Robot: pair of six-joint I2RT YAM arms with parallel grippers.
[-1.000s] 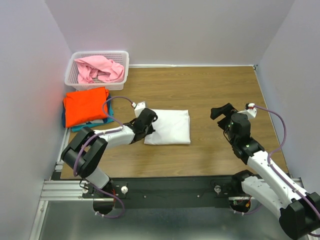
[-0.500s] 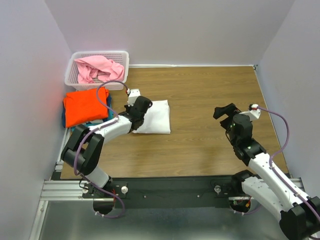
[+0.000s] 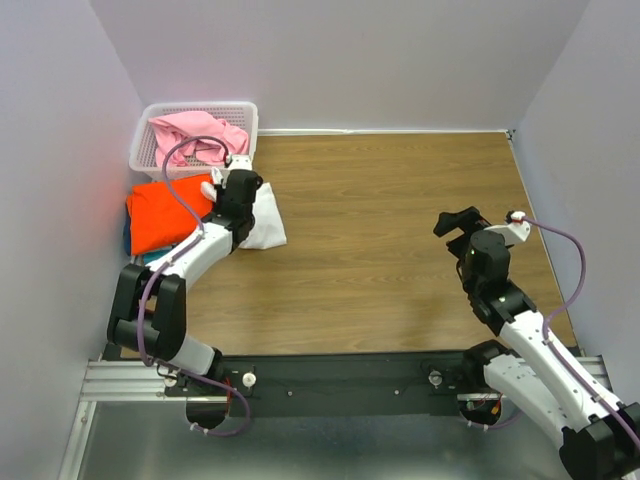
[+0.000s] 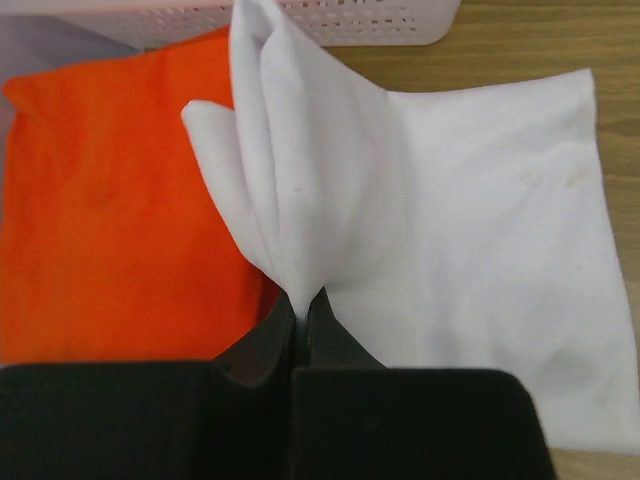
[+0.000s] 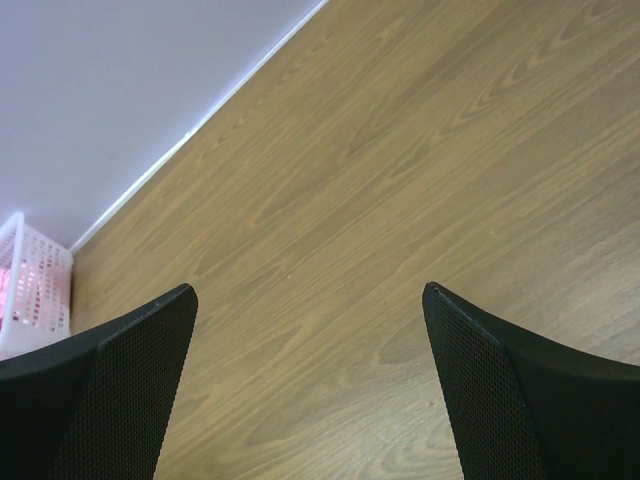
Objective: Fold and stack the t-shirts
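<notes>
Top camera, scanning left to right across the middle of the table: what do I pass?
In order: folded bright orange cloth t-shirt → folded white cloth t-shirt → bare wooden tabletop → open black right gripper.

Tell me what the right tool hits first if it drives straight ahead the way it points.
Probably the bare wooden table: the right tool, open, points down at it with nothing between. Depth is unclear.

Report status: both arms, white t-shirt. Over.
Left jaws shut on white t-shirt, pinched edge raised beside orange t-shirt. Right jaws open, empty, over the table. No obstruction seen.
</notes>
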